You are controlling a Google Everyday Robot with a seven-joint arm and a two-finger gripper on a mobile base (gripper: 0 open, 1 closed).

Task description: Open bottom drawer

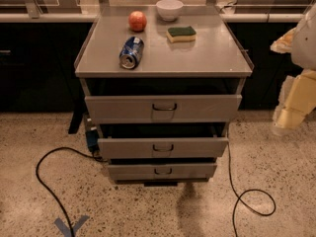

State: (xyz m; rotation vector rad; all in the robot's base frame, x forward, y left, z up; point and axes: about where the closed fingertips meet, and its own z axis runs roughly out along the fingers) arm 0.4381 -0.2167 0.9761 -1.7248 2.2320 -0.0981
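The grey metal cabinet (163, 58) stands in the middle of the view with three drawers. The bottom drawer (128, 172) has the slimmest front, just above the floor, with a small dark wire handle (163, 171) at its centre. Its front sits a little behind the middle drawer's (123, 148) front, with a dark gap above it. The gripper (291, 110) is a cream-coloured piece at the right edge, level with the top drawer (118, 108). It is well to the right of the cabinet, above the bottom drawer, and touches nothing.
On the cabinet top lie a blue can (131, 53) on its side, a red-orange apple (138, 20), a white bowl (169, 9) and a yellow-green sponge (181, 33). Black cables (42, 174) curl over the speckled floor on both sides (254, 201). Dark counters stand behind.
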